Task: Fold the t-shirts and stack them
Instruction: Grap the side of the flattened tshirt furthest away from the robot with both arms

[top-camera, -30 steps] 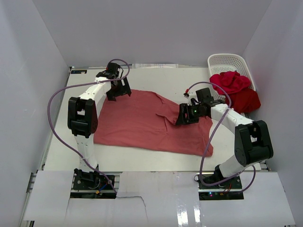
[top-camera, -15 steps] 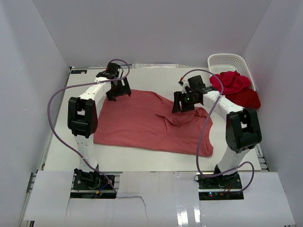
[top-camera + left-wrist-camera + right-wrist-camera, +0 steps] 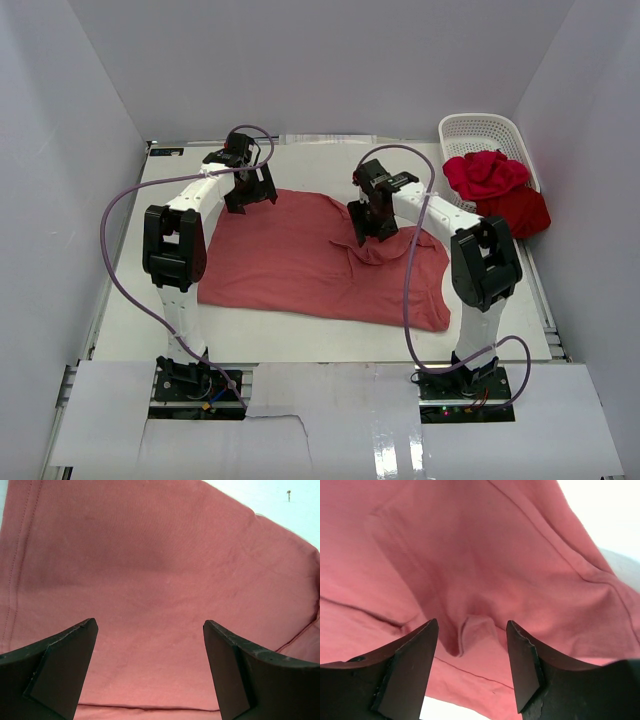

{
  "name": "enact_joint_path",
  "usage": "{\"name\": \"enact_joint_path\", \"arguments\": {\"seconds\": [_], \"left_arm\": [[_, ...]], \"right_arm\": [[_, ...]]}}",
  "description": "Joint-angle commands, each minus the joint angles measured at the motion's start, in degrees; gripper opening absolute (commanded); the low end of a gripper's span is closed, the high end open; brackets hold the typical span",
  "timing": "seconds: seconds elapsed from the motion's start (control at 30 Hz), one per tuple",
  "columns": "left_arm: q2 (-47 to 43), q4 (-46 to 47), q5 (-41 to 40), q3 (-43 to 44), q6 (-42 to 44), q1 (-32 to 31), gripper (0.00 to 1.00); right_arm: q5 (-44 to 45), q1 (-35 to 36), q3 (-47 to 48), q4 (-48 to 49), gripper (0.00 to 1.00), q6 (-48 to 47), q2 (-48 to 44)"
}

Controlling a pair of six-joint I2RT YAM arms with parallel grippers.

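Shirt (image 3: 300,265): soft, limp, light; likely to bunch.
Hold: far edge, near its corners.
Jaws: both pairs apart, empty.

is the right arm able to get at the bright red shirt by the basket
Probably yes: the crimson shirt lies uncovered at the basket, right of the open right tool, with nothing between them.

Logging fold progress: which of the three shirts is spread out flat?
The salmon-red shirt, mid-table. The crimson shirt and the dark red shirt lie crumpled by the basket at the far right.
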Motion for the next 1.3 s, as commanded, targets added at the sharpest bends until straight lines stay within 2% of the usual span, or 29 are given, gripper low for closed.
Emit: {"name": "enact_joint_path", "arguments": {"seconds": [0.0, 0.17, 0.83, 1.27], "left_arm": [[-5.06, 0.92, -0.15, -0.13, 0.51, -0.23, 0.98], [-5.32, 0.92, -0.32, -0.22, 0.51, -0.32, 0.98], [-5.32, 0.92, -0.41, -0.04, 0.68, -0.23, 0.98], [-5.58, 0.83, -0.41, -0.22, 0.68, -0.23, 0.98]], "right_arm": [[8.46, 1.2, 3.67, -5.6, 0.62, 1.85, 1.7], [9.98, 1.91, 3.76, -5.78, 0.54, 2.82, 2.58], [10.94, 5.07, 7.01, -6.92, 0.54, 3.17, 5.4], [12.26, 5.69, 5.52, -7.01, 0.52, 3.78, 5.84]]}}
